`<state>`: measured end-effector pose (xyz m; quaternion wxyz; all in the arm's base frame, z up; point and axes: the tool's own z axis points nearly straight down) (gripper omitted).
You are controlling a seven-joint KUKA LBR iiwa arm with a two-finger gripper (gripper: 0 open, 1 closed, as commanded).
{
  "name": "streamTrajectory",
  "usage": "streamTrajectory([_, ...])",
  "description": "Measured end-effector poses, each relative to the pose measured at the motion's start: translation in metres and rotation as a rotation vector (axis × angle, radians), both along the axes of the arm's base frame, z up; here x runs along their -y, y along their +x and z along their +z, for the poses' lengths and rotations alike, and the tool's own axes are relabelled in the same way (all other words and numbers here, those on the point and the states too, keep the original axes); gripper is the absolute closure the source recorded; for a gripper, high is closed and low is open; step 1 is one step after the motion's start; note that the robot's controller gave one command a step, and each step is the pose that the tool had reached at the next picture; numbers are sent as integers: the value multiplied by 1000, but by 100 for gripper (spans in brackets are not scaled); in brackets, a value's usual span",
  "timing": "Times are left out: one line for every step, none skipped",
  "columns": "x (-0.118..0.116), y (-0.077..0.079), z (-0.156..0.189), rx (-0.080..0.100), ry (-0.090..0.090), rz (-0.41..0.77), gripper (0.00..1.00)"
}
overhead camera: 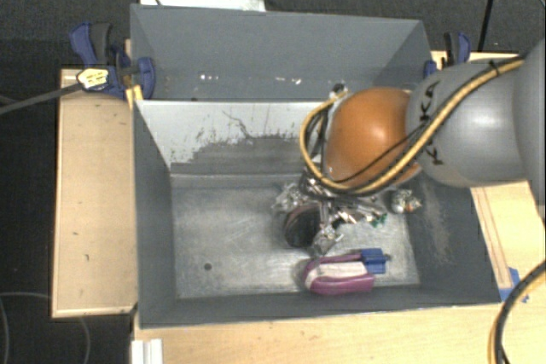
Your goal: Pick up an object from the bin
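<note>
Claw (323, 229) is low in the bin, near the floor, w/ its metal parts crowded under the wrist. Whether it's apart or together: can't tell, the wrist hides too much.

Just beside the claw, on its view-left, lies a dark round thing (298, 228), the nearest item. It looks to touch the claw's metal, but contact isn't certain, and nothing is seen gripped.

Below the claw, toward the near wall, lies a purple thing (339, 277) w/ a white top face, long and flat. A blue piece (373, 260) sits at its view-right end. It's close to the claw but apart from it.

To the claw's view-right and a bit up is a small shiny bit (403, 202), on its own on the floor.

Right above the claw is the orange cover (367, 134), w/ yellow and black cables (401, 151) looped round it. Beyond that the grey arm (482, 132) runs off to the view-right.

Bin (213, 217): the grey floor on the claw's view-left is scuffed, and the far wall behind the cover is scratched.
</note>
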<state>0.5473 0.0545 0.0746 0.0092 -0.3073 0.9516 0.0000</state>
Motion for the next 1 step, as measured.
streamTrajectory([-1, 1, 2, 1, 2, -4, 100])
